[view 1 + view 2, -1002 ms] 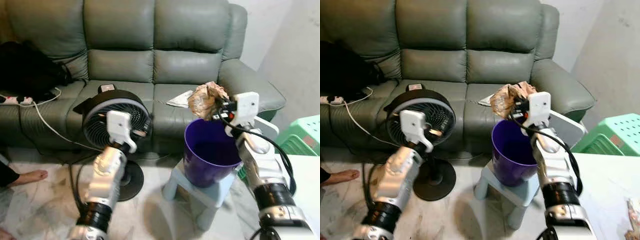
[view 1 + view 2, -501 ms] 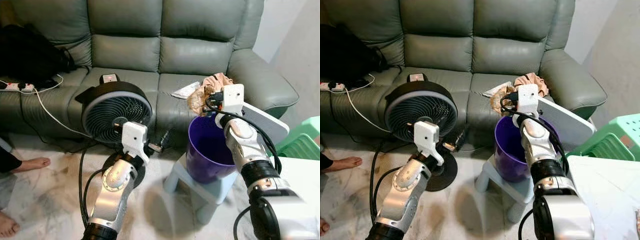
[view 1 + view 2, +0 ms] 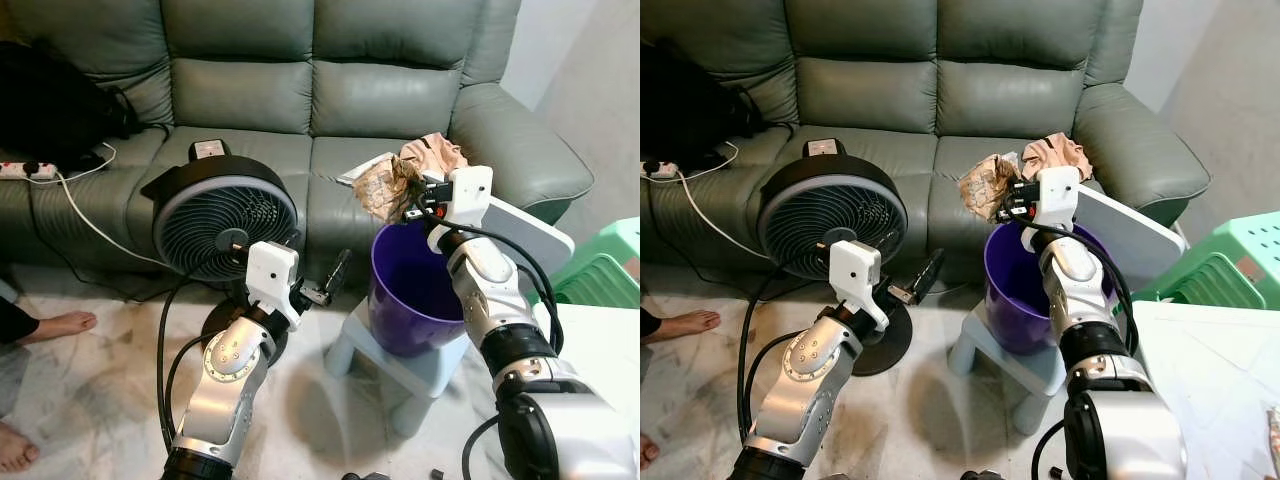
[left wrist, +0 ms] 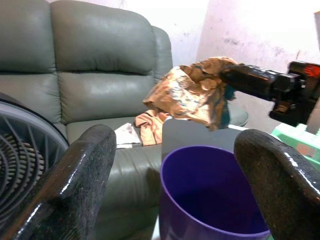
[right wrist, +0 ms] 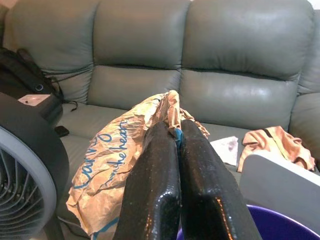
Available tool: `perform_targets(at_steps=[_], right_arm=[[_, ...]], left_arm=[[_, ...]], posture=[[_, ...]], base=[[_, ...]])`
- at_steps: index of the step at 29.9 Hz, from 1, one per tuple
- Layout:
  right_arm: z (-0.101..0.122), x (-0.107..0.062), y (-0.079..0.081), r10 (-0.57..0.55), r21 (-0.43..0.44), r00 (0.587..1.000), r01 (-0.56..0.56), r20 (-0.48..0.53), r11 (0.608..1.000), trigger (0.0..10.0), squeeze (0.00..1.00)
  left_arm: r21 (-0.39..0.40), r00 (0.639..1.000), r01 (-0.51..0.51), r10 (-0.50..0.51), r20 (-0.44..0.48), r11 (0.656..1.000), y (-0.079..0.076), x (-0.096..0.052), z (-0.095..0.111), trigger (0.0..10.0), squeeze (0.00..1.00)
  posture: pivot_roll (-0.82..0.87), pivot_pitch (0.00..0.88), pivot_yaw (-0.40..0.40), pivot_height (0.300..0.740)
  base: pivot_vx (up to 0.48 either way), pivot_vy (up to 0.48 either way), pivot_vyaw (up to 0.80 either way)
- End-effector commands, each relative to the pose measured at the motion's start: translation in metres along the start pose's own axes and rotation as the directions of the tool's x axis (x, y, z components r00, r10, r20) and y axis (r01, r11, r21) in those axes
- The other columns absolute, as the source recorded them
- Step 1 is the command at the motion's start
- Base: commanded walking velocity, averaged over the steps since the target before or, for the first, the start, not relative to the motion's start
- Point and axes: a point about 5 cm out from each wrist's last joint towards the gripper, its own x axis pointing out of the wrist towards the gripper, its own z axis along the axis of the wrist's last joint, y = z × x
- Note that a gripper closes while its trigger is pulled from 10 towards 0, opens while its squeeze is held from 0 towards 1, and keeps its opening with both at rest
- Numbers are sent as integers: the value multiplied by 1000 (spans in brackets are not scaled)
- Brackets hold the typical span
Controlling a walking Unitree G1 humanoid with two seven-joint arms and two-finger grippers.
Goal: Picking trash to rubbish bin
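Head camera views: The right gripper (image 3: 408,205) is clamped on a crumpled brown paper bag (image 3: 385,186) and holds it just above the far-left rim of the purple rubbish bin (image 3: 410,300). The bin stands on a pale blue stool (image 3: 400,365), directly below the gripper. Behind the gripper lies a pink cloth (image 3: 432,153) on the green sofa (image 3: 300,80). A white board (image 3: 525,235) leans beside the right forearm. The left gripper (image 3: 335,275) hangs empty, fingers spread, in front of a black floor fan (image 3: 218,222) and to the left of the bin. A person's bare foot (image 3: 60,325) rests on the floor far to the left.

Left wrist view: The two fingers (image 4: 82,165) stand wide apart with nothing between them. Beyond them the bin (image 4: 210,195) is seen, with the bag (image 4: 187,95) suspended above it from the right gripper's fingers (image 4: 250,80).

Right wrist view: The fingers (image 5: 152,190) are pressed together on the bag (image 5: 115,160), which hangs from them and bears blue lettering. The bin rim (image 5: 270,220) lies just past the fingers.
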Motion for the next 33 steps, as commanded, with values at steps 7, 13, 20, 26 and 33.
perform_targets(at_steps=[7,13,20,26,33], right_arm=[[7,-14,-3,-9,31,995,6,101,1000,10000,0],[6,-19,-4,-9,24,995,7,98,1000,10000,0],[10,-20,-6,-4,15,995,2,101,1000,10000,0],[12,-19,-3,35,3,994,-36,99,999,10000,0],[4,-14,4,140,-60,990,-140,1,988,10000,0]], left_arm=[[-24,999,-27,28,17,999,19,11,10,10000,0],[-33,999,-48,48,18,998,29,15,12,10000,0],[-20,997,-77,76,-23,997,28,19,7,10000,0],[23,999,-37,38,-29,999,13,17,2,10000,0],[32,999,30,-28,-39,999,-11,11,-6,10000,0]], posture=[[56,96,-43,715],[45,87,-38,715],[39,80,-39,715],[40,77,-46,715],[44,82,-56,715]], base=[[0,0,-766],[0,268,-776],[0,62,-775],[0,0,-270],[0,0,0]])
